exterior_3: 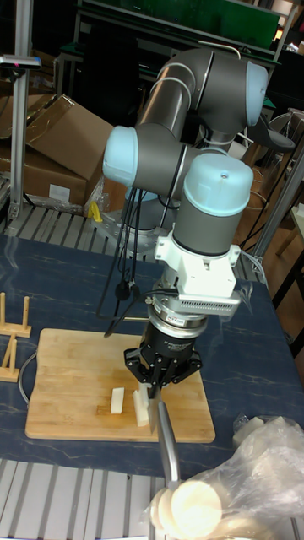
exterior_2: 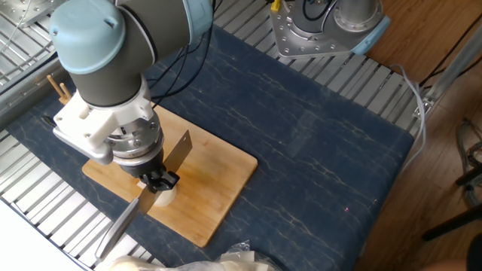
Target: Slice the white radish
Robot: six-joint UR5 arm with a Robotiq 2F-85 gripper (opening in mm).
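Gripper (exterior_2: 160, 181) low over board (exterior_2: 218, 177), lower left of frame, fingers clamped on knife (exterior_3: 166, 443). Blade (exterior_2: 178, 150) stood in radish (exterior_3: 141, 407); second radish piece (exterior_3: 117, 400) lay just left, apart.

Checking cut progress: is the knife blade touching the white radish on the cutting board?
Touching. The tall fixed view shows the knife, held by the gripper, with its blade down against the white radish on the cutting board.
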